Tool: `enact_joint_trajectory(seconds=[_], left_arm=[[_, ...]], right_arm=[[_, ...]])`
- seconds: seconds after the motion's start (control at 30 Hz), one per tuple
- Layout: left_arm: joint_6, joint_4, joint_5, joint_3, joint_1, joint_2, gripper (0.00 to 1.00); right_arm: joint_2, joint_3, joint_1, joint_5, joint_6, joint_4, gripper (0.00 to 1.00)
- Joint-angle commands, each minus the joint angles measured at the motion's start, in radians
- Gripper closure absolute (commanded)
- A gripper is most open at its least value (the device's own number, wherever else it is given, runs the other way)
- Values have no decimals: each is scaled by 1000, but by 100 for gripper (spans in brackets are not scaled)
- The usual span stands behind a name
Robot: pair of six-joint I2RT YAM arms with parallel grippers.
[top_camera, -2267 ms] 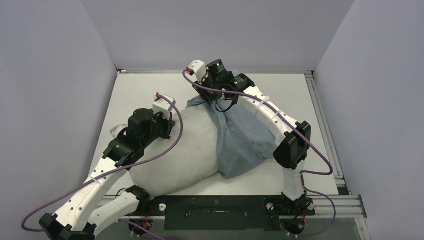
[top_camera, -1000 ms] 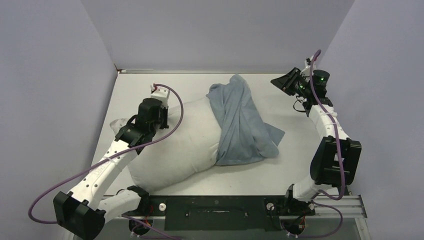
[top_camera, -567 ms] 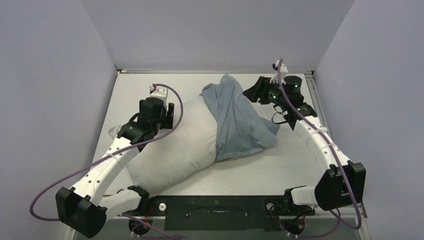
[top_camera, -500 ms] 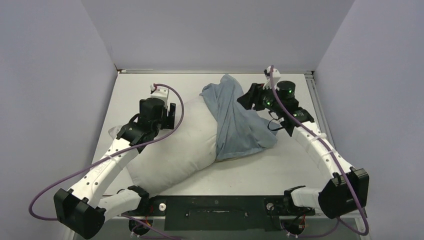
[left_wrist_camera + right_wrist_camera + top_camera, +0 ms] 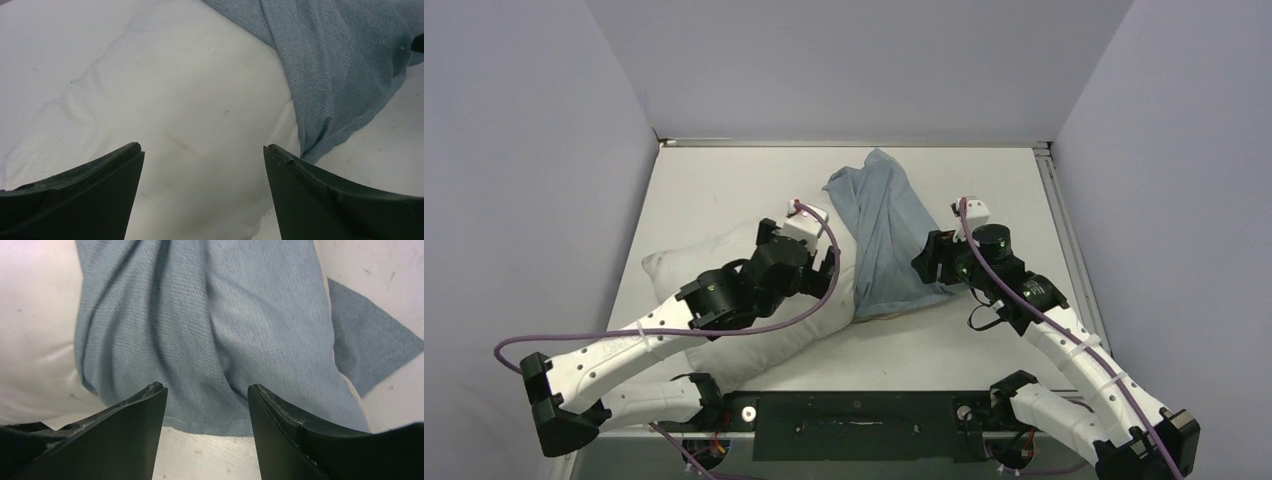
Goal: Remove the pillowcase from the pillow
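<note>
Basically, the limp dusty-blue cloth pillowcase (image 5: 886, 225) lies near the middle of the white table (image 5: 714, 185), stretched from the table's 12 o'clock side down toward 5 o'clock, wrapped over one end of the plump off-white rectangular pillow (image 5: 686, 262). The bare rest of the pillow runs off toward the table's 8 o'clock corner. The left gripper (image 5: 202, 148) hovers over the bare pillow just at the pillowcase's 9 o'clock hem, jaws released and spread wide, pointing at white fabric. The right gripper (image 5: 206, 387) sits low at the pillowcase's 4 o'clock edge, jaws likewise parted, with folded blue cloth right in front of the fingertips; cannot tell whether they touch it.
</note>
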State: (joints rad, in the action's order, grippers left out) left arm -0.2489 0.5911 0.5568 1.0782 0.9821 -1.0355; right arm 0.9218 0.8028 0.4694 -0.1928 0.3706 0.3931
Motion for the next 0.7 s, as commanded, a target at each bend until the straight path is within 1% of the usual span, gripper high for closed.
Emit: enact_joint_trajectory(seconds=[0.0,0.07,0.1,0.13,0.2,0.33,0.47,0.53,0.57,0.67], left_arm=[[-83,27,51,4,81,-69,6],[-94,21,51,0,107,-102,4],[-97,19,50,1,116,-120,0],[-98,19,50,5,122,-142,3],[-101,24,52,13,132,-191,4],[-112,20,85,11,135,-275,4],[-122,12,126,12,124,-339,3],[-128,10,127,11,111,-365,1],[-128,8,124,11,106,-373,3],[-125,-5,110,4,89,-383,17]], right_arm=[[-47,-40,0,72,1,54,38],[-47,-62,-1,79,-1,51,38],[-43,-73,-3,77,-1,47,38],[-37,-84,-4,75,0,40,38],[-28,-111,-7,68,-1,22,38],[-6,-147,-9,41,-7,-24,41],[17,-168,-13,15,-21,-53,46],[31,-178,-16,10,-28,-72,49],[38,-183,-18,5,-33,-82,51],[58,-191,-24,-10,-39,-110,56]])
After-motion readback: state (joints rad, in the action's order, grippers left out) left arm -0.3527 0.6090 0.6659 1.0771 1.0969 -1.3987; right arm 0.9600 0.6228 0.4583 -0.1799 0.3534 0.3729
